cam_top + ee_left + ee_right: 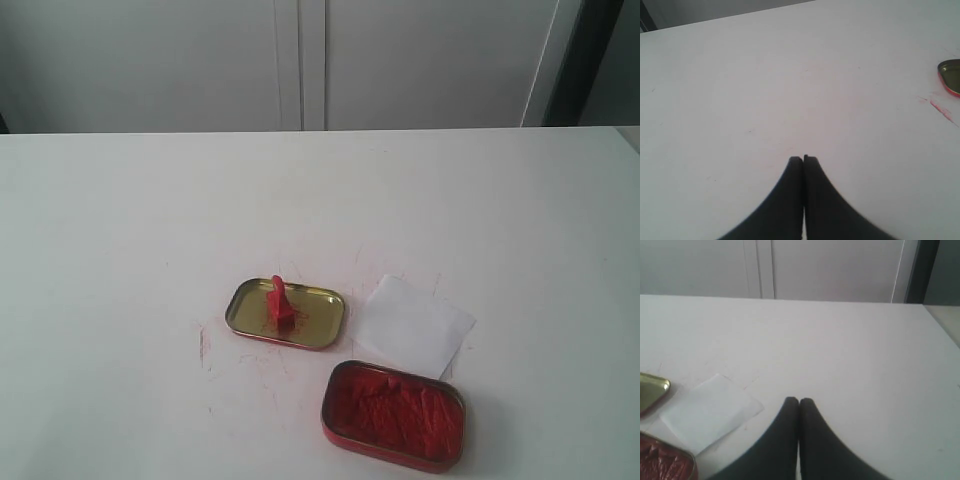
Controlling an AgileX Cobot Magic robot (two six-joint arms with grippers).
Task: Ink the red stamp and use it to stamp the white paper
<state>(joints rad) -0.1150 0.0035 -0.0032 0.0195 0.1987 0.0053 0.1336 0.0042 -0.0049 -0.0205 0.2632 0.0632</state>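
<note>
Zero contact: left claw [803, 159] and right claw [799, 401] shut, empty, over the desk [120, 220]. Pickup step pending, seemingly: red stamp [279, 303] upright in gold lid [240, 300], beside white paper [412, 325]. Next: open, reach, pinch it gently.

Soft, even light is falling across the matte white tabletop [120, 220], keeping it bright without harsh glare. The shallow gold-lined metal tin lid [286, 313] is giving off a dull sheen. The thin white square paper [412, 325] is barely standing out, edged by a faint shadow. The black left gripper [803, 159] and black right gripper [799, 401] are looking soft-edged and slightly blurred up close.
</note>
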